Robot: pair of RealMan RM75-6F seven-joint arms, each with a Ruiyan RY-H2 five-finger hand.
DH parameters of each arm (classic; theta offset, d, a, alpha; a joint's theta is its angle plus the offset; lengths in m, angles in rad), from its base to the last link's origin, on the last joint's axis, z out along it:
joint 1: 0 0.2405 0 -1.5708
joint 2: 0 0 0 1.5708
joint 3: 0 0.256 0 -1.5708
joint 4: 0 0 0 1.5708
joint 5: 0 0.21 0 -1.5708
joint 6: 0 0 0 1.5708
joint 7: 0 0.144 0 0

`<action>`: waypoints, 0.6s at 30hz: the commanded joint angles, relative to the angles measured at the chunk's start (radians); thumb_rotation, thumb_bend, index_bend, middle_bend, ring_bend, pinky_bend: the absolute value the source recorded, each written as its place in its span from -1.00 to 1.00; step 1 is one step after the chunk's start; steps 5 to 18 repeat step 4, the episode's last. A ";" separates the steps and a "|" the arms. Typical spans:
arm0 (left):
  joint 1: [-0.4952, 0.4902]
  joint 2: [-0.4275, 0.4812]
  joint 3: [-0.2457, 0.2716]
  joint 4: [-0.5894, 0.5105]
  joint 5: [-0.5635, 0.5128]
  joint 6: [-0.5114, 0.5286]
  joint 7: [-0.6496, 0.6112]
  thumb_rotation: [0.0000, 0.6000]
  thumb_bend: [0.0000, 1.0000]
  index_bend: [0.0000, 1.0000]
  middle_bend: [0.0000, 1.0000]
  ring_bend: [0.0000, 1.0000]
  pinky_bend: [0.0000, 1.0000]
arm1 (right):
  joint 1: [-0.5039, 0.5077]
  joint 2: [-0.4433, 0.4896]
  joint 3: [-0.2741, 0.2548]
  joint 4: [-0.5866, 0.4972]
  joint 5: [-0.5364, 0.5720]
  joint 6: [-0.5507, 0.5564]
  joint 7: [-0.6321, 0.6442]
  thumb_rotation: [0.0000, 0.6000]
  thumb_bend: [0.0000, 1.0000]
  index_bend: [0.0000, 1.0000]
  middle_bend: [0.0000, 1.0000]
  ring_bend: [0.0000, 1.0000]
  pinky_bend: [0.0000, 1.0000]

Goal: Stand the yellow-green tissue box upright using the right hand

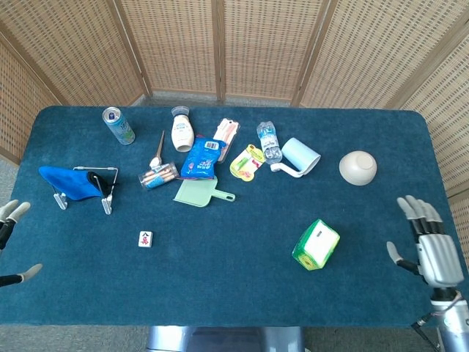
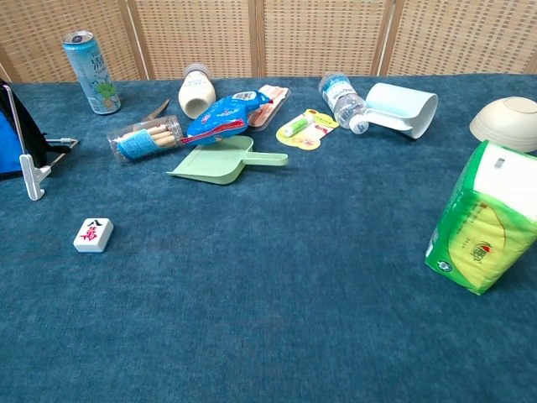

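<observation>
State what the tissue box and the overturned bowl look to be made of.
Tissue box: apparently a soft plastic-film pack, glossy; its yellow-green printed wrap shows creases and sheen. Bowl: smooth matte cream, possibly ceramic or plastic; the even, unmarked surface leaves it open.

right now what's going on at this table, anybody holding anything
Nothing is being held. The yellow-green tissue box stands on end on the blue table, touched by neither hand. The right hand is off to its right near the table edge, fingers spread and empty. The left hand shows only at the far left edge, away from everything. The can, bottles, dustpan and bowl lie untouched further back.
</observation>
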 commanded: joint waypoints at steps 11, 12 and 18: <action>0.006 0.000 0.002 -0.002 0.005 0.011 0.005 1.00 -0.93 -1.00 -1.00 -1.00 -1.00 | -0.084 -0.003 0.018 -0.055 -0.023 0.136 -0.125 1.00 -0.36 -1.00 -1.00 -1.00 -0.99; 0.006 0.000 0.002 -0.002 0.005 0.011 0.005 1.00 -0.93 -1.00 -1.00 -1.00 -1.00 | -0.084 -0.003 0.018 -0.055 -0.023 0.136 -0.125 1.00 -0.36 -1.00 -1.00 -1.00 -0.99; 0.006 0.000 0.002 -0.002 0.005 0.011 0.005 1.00 -0.93 -1.00 -1.00 -1.00 -1.00 | -0.084 -0.003 0.018 -0.055 -0.023 0.136 -0.125 1.00 -0.36 -1.00 -1.00 -1.00 -0.99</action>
